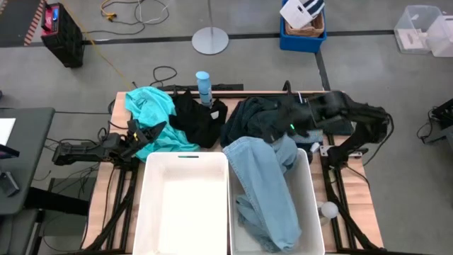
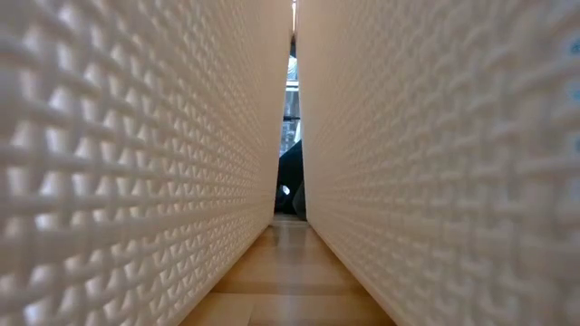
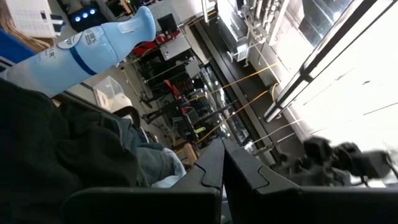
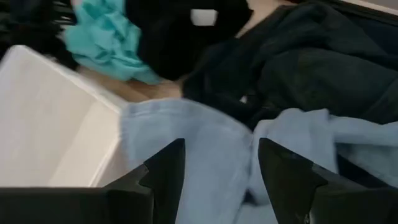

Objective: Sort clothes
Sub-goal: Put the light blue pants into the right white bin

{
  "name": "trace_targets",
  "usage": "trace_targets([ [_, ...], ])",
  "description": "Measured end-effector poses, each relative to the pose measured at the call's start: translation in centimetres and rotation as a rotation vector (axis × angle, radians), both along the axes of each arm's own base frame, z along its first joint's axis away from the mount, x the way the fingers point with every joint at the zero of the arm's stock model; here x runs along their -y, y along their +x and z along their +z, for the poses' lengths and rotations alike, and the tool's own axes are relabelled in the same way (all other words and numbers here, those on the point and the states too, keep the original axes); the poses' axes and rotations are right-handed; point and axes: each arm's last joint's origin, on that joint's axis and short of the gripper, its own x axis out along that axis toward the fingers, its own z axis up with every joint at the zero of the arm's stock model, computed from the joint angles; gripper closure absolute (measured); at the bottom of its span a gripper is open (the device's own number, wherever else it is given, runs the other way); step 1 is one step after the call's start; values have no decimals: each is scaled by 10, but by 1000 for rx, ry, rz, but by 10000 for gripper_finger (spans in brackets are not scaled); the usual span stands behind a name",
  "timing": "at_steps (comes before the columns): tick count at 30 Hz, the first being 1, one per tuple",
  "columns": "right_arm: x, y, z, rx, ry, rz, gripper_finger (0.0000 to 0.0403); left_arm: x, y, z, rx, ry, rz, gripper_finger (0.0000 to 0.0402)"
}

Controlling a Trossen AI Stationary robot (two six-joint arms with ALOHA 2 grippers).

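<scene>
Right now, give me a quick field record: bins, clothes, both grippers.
left bin: white, looks empty
right bin: white, holds pale blue jeans, draped over its far rim
turquoise garment: on table, behind left bin
black garment: on table, by blue bottle
dark green garment: behind right bin
left gripper: shut, empty, at turquoise garment's edge
right gripper: open, over the jeans
</scene>
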Motion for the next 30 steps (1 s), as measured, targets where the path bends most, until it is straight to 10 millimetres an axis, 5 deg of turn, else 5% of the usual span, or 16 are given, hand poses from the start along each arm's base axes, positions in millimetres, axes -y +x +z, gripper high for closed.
trace_targets([
  [13,68,41,-55,-264,135,47,184,0,0,-1,-7,0,3,401],
  [30,94,21,-118,-452,408,240,184,-1,0,-1,-12,-6,25,401],
])
